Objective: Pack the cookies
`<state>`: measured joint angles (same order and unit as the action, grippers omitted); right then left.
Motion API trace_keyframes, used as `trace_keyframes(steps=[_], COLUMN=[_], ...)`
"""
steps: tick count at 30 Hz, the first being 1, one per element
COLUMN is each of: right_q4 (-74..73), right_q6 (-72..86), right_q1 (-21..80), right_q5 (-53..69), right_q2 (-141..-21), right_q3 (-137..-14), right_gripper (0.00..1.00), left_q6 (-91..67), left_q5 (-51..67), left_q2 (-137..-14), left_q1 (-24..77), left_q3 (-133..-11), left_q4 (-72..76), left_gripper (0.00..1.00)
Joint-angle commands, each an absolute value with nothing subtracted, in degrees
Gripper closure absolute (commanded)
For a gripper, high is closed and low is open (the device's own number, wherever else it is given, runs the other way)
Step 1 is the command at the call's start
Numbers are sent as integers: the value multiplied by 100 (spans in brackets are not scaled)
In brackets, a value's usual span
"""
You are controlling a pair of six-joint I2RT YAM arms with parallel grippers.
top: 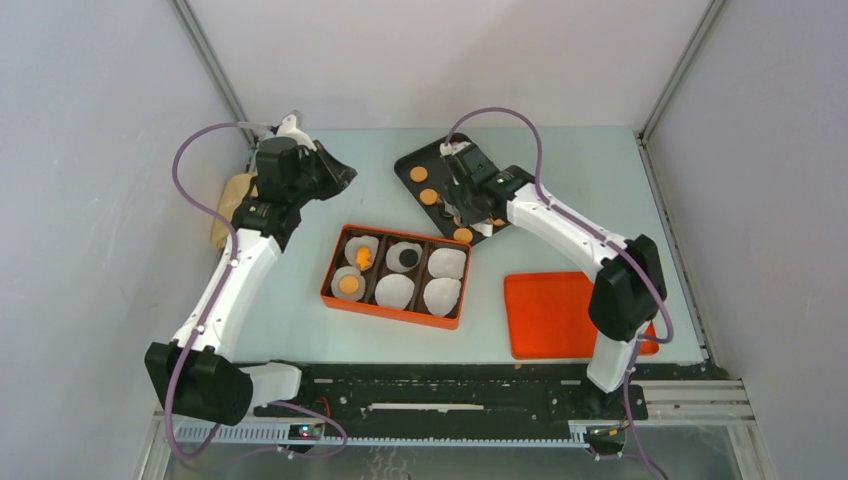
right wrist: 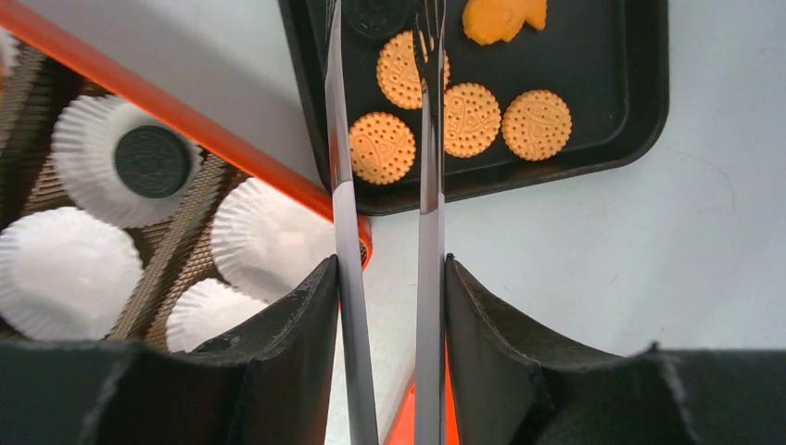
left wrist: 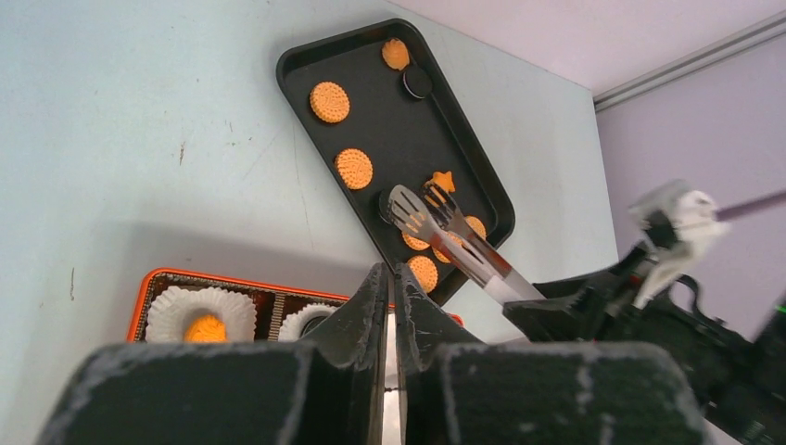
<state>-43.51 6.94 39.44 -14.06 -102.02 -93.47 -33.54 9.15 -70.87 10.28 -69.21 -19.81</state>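
Cookies lie on a black tray (top: 409,160): round orange ones (right wrist: 382,148) (right wrist: 471,119) (right wrist: 536,124), a fish shape (right wrist: 505,19) and two dark ones (left wrist: 416,83). My right gripper (right wrist: 389,269) holds metal tongs (right wrist: 335,139). The tong tips reach over the tray around one round cookie (right wrist: 402,69); whether they touch it I cannot tell. The orange box (top: 395,313) holds white paper liners, three with cookies: a fish (top: 363,257), a round orange one (top: 348,285) and a dark one (top: 405,259). My left gripper (left wrist: 391,273) is shut and empty, above the table left of the tray.
An orange lid (top: 550,315) lies flat at the near right, under the right arm's elbow. A tan object (top: 228,205) sits at the table's left edge behind the left arm. Enclosure walls stand on three sides.
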Motion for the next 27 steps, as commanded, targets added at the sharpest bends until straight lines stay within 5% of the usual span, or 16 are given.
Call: trace_keyframes(steps=[1,13,20,27], right_q4=[-4013,-4027,-4385,-4410], right_q6=[642,709,681,658], right_q1=[3851,3797,3894,4018], right_q5=[-1382,-1201,-1738,-1956], right_q2=[-10360,-10899,-10989,-10503], right_q3=[-9474,-9538,-9756,-9832], right_gripper=[50,46,67,74], left_q6=[-3270,-3332,-3467,-3489], left_q5=[921,1031,1310,1363], left_q2=[-7070,-7171,-7225,-7191], left_q1=[950,878,778,765], left_q3=[-6891,-6785,-6645,-6619], left_q4=[-1816,-1705,-1531,-1512], left_gripper=[90,90,90,90])
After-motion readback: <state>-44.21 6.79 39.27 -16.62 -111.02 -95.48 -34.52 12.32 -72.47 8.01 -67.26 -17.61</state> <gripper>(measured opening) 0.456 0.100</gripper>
